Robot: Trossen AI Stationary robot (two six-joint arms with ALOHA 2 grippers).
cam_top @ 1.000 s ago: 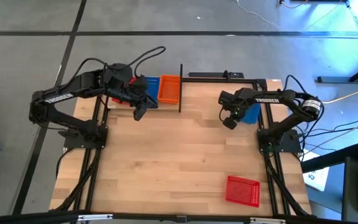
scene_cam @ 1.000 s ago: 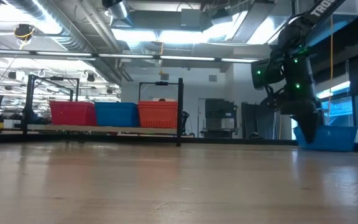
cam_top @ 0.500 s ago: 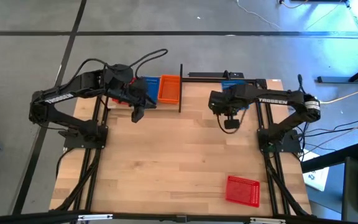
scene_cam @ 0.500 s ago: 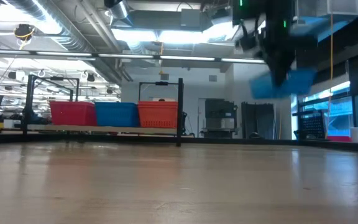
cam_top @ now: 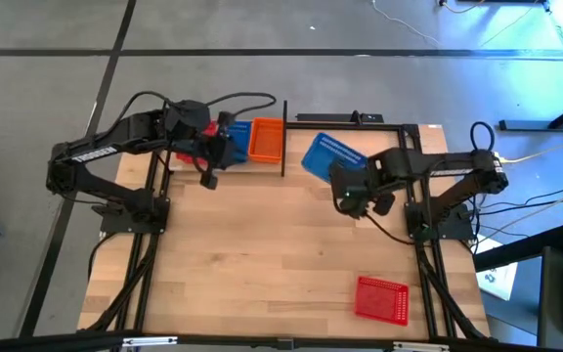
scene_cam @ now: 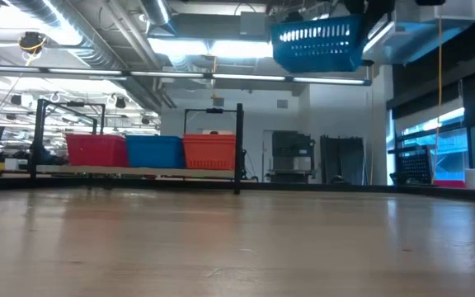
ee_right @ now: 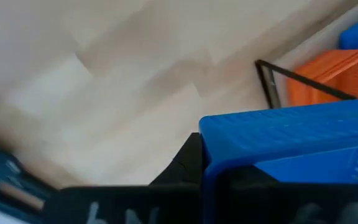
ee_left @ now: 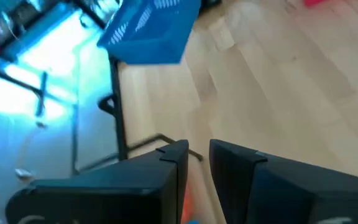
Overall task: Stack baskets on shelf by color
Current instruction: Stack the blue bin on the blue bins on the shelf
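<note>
My right gripper (cam_top: 348, 188) is shut on a blue basket (cam_top: 328, 156), held high over the table's far middle; the low view shows this basket (scene_cam: 318, 41) well above the tabletop. The shelf (cam_top: 291, 119) runs along the far edge, with a red stack (scene_cam: 96, 151), a blue stack (scene_cam: 155, 152) and an orange stack (scene_cam: 210, 152) side by side on its board. My left gripper (cam_top: 207, 178) hovers in front of the shelf's blue stack, empty, its fingers (ee_left: 173, 163) a narrow gap apart. A single red basket (cam_top: 381, 298) lies on the table near the right front. My right gripper holds the blue basket by one side wall (ee_right: 229, 134), the edge nearest the arm. One dark finger (ee_right: 185, 165) shows outside that wall; the other is hidden by the basket. The basket is lifted clear of the table and sits tilted in the hold.
Black upright posts (scene_cam: 239, 148) stand at the shelf's right end, beside the orange stack. A black rod frame (cam_top: 360, 119) continues along the far edge to the right. Bare tabletop (cam_top: 262, 254) lies between the arms and the lone red basket.
My right gripper has lifted the blue basket off the table's far right corner, carried it up and toward the left, toward the shelf, and turned it about. My left gripper has drifted slightly toward the table's far edge.
</note>
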